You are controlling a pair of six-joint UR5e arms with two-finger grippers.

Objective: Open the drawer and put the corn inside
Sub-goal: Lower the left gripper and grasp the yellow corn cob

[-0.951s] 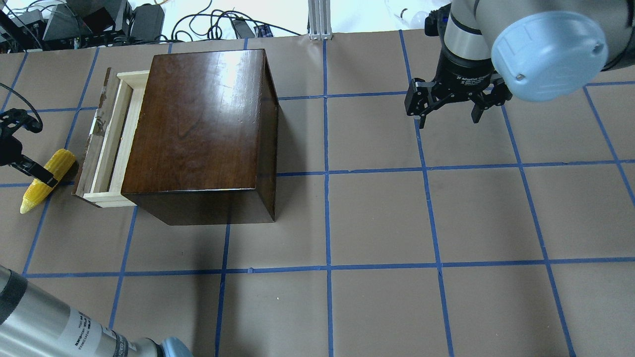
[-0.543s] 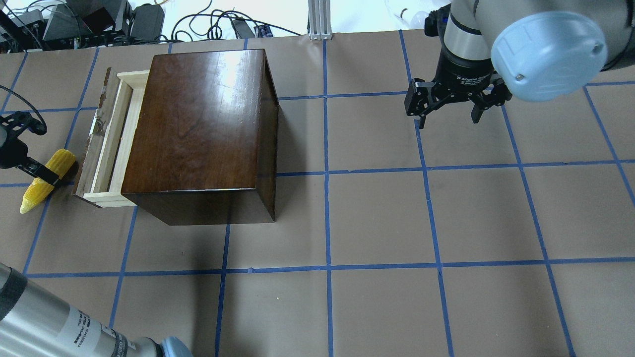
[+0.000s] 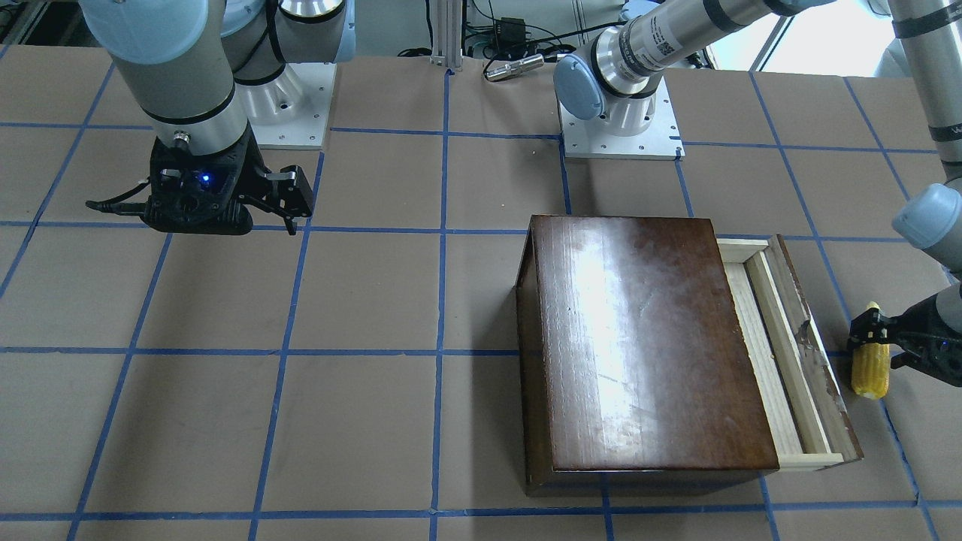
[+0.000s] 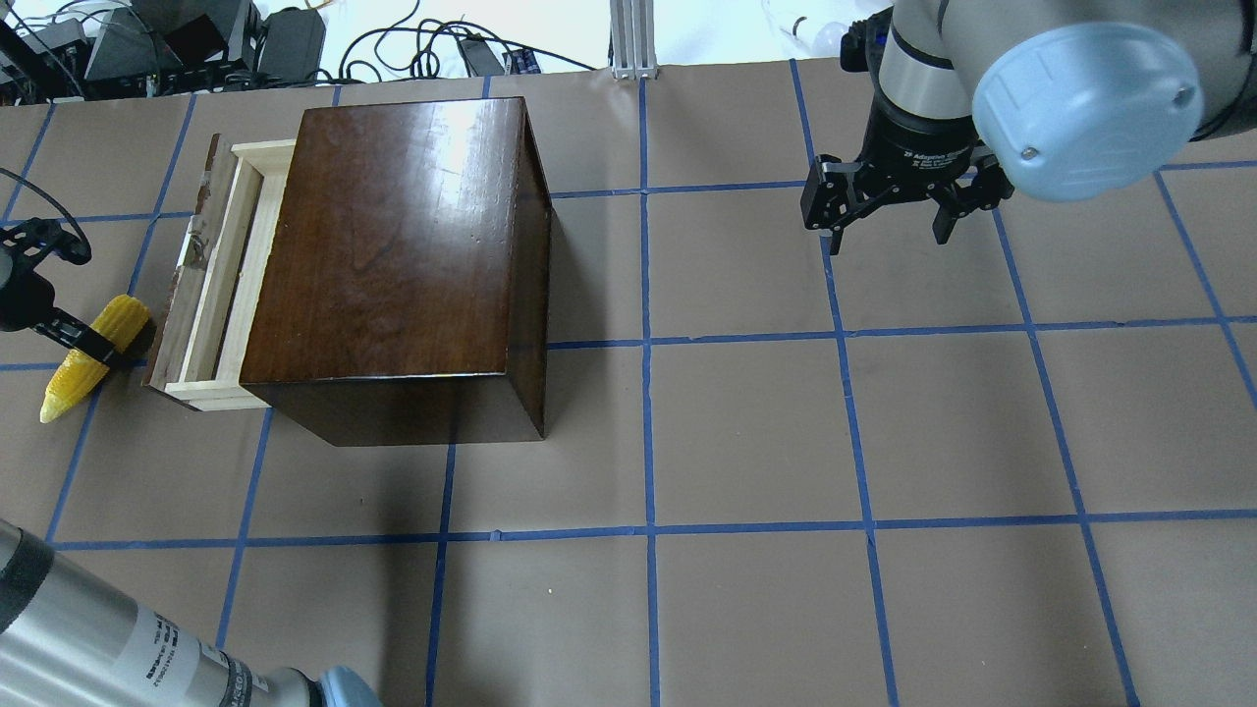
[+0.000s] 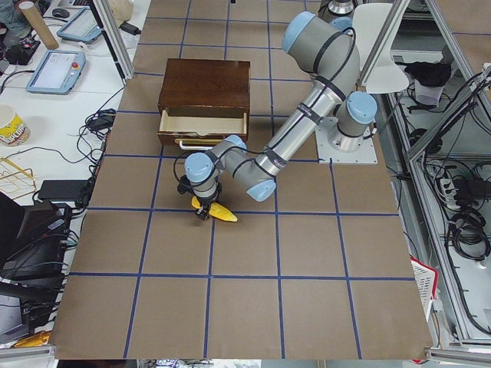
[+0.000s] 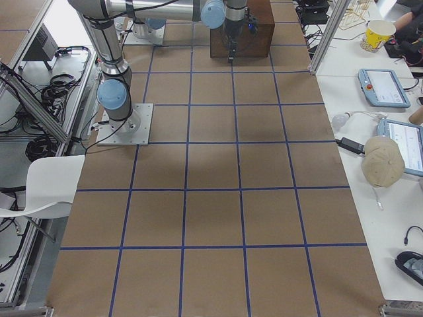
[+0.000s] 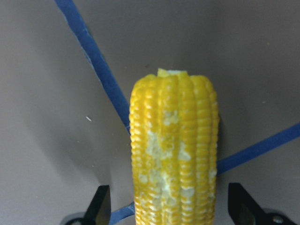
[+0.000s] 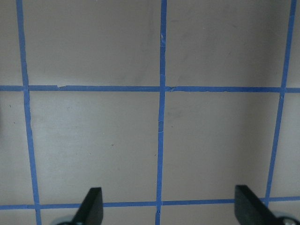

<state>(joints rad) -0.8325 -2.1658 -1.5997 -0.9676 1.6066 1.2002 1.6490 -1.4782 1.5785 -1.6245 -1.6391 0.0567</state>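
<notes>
Left gripper point(image 7: 169, 208): one, jaws spread astride the corn, not pinching.
Corn point(image 4: 71, 381): one cob, on the table point(image 4: 746, 422), just beside the drawer front.
Drawer point(image 4: 228, 275): one, partway out.
Box point(image 4: 393, 236): one.
Right gripper point(image 4: 889, 236): one, jaws spread, well apart from box.
</notes>
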